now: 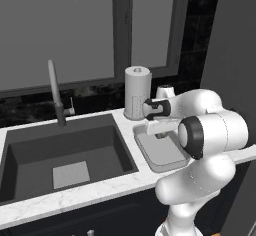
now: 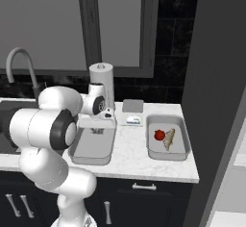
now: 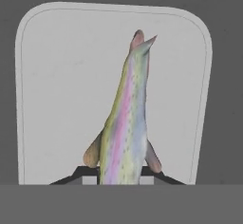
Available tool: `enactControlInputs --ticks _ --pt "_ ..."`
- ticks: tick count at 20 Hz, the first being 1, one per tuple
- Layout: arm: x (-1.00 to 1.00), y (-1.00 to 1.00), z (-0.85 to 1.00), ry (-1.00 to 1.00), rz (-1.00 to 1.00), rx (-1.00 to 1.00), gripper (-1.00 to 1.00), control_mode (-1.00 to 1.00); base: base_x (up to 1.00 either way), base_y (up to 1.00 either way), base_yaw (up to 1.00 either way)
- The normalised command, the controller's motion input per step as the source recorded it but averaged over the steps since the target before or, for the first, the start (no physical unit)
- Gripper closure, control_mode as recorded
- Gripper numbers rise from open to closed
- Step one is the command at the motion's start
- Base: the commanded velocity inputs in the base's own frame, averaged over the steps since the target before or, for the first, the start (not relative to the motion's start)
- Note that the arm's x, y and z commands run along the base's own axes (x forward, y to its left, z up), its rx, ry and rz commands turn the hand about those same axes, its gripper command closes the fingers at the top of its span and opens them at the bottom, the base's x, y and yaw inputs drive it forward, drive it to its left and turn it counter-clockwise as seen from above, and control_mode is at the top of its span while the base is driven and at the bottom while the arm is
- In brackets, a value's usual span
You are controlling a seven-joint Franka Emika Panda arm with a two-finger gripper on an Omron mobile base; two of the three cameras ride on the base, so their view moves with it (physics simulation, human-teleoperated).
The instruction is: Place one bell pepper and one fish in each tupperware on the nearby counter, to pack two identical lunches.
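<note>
The pincer (image 3: pixel 121 173) is clenched on a fish (image 3: pixel 124 128), a rainbow-coloured one with pink, green and blue bands along its side; in the hand view the fish hangs between the dark finger tips, its tail end pointing away from the camera and its fins spreading out on either side near the grip. Directly beneath it lies an empty tupperware (image 3: pixel 61 90), a pale grey tray with rounded corners, and the fish is held above it rather than resting on its floor. In the right base view this near tupperware (image 2: pixel 93 149) sits on the white marbled bench (image 2: pixel 132 149) just under the hand, while the second tupperware (image 2: pixel 181 146) stands to its right, near the dark wall of the fridge, and already holds a red bell pepper (image 2: pixel 159 135) with another fish (image 2: pixel 169 138) lying beside it, the two touching or nearly so. Between the two containers, toward the back, lies a small white and blue sponge-like item (image 2: pixel 133 120), and behind it a flat grey square (image 2: pixel 133 106). A paper towel roll (image 1: pixel 136 92) stands upright at the back of the bench, just behind the arm's wrist. To the left is the dark inset sink (image 1: pixel 30 150) with its tall faucet (image 1: pixel 56 92), beneath a window.
</note>
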Motion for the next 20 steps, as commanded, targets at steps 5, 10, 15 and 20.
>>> enactControlInputs --ticks 5,10,15,20 --pt "0.00 -0.01 -0.14 0.00 0.00 0.00 1.00 -1.00 0.00 0.00 0.00" --pt "0.00 0.00 0.00 0.00 0.00 0.00 -1.00 -1.00 0.00 0.00 0.00" --pt "-0.01 0.00 0.00 0.00 0.00 0.00 -1.00 -1.00 0.00 0.00 0.00" --pt "-0.38 -0.05 0.18 -0.01 0.00 0.00 -1.00 -1.00 0.00 0.00 0.00"
